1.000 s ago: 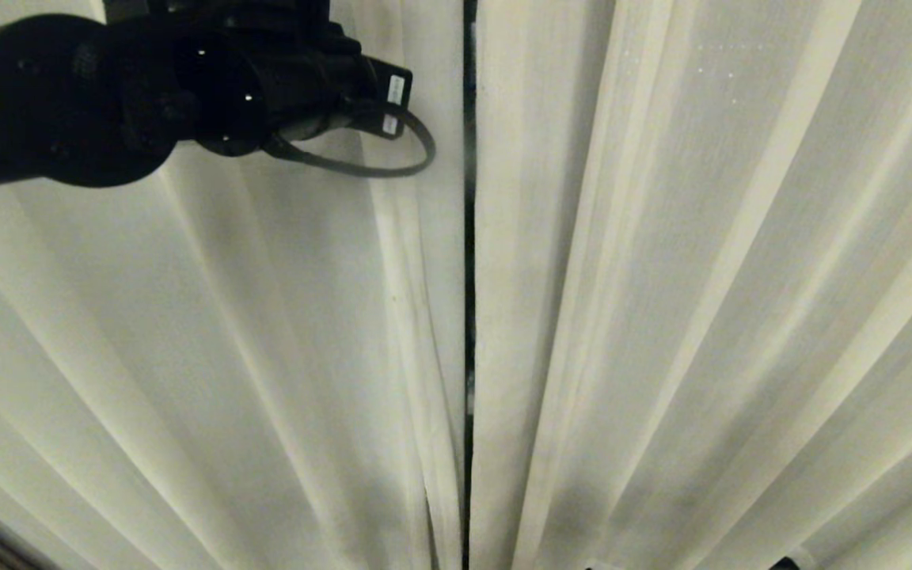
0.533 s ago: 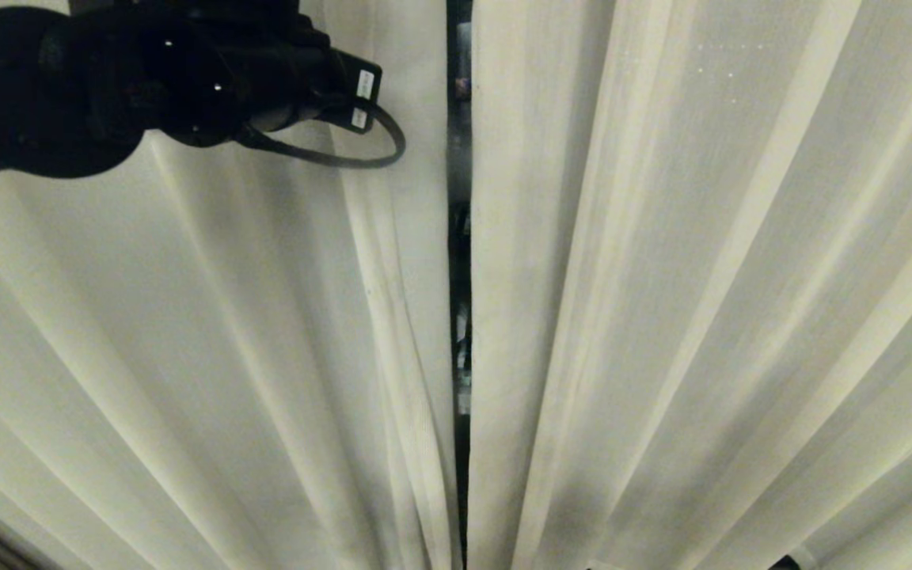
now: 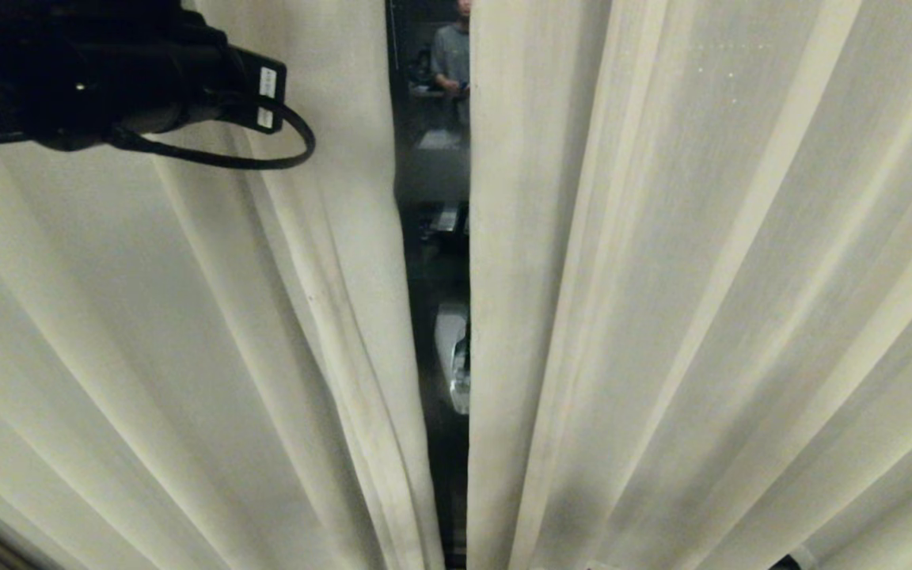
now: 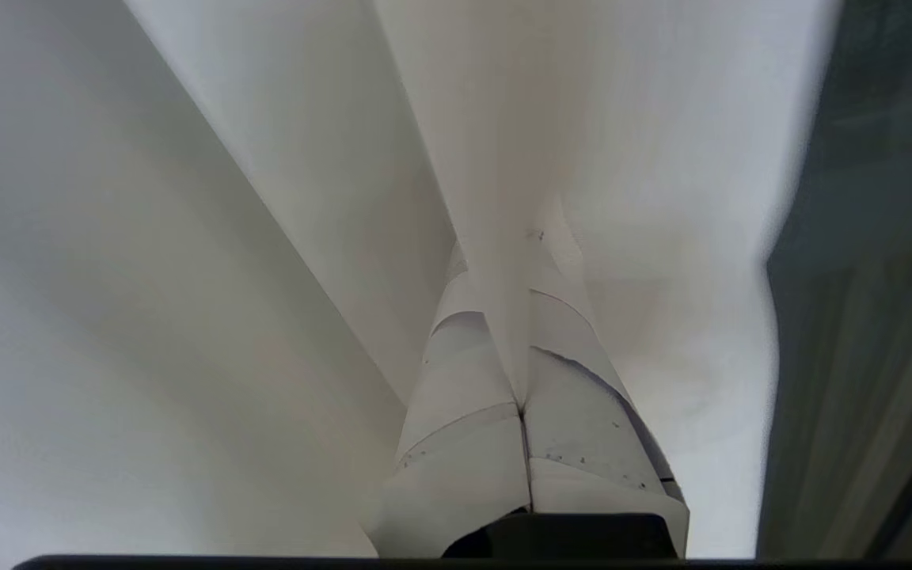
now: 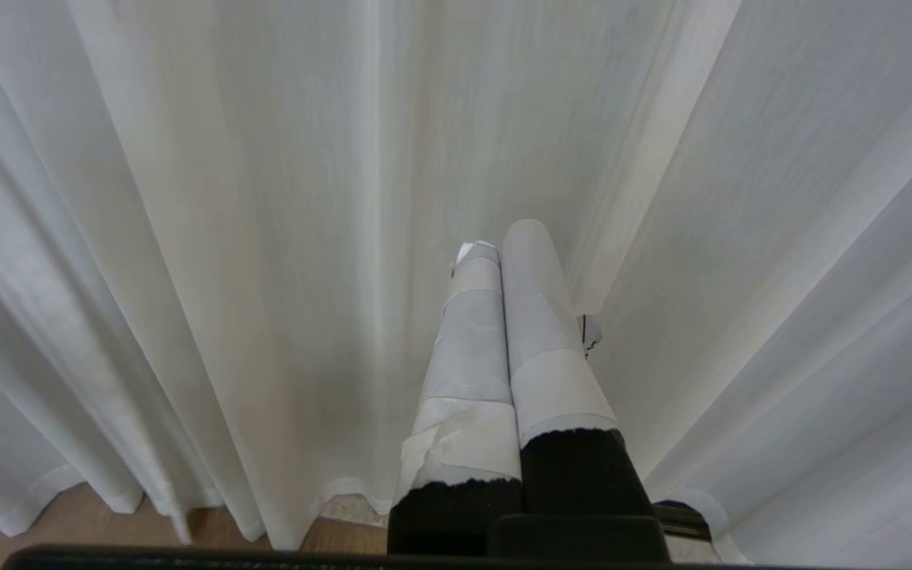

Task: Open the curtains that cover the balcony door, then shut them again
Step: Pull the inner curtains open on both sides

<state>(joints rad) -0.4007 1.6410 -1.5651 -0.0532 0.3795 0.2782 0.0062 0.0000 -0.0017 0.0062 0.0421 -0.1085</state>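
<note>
Gap between panels: a narrow dark opening is seen in the head view between the 2 curtains, wider near the top and tapering toward the bottom.
Left curtain (image 3: 187, 356): its hemmed inner edge is drawn aside toward the left and runs slanted; soft folds are bunched along it.
Right curtain (image 3: 701, 277): its straight inner edge hangs nearly vertical beside the gap.
Balcony door (image 3: 432, 237): only a strip of dark reflective glass is exposed in the gap; a person in a grey shirt (image 3: 452, 59) is seen in it near the top, and a pale object lower down cannot be identified.
Left claw (image 4: 523, 261): pressed together on a fold of the left curtain near its inner edge, with cloth pinched between the tape-wrapped fingers (image 4: 464, 380); dark glass is seen just beside the edge.
Left arm (image 3: 92, 71): held high at the upper left, in front of the left curtain, with a black cable loop below it.
Labels: 2 small white tags are seen on the left arm; their writing cannot be read.
Right claw (image 5: 499, 237): pressed together, empty, pointing at the curtain folds; wooden floor (image 5: 68, 522) is seen under the hem.
Curtain look: cream woven fabric, long vertical folds.
</note>
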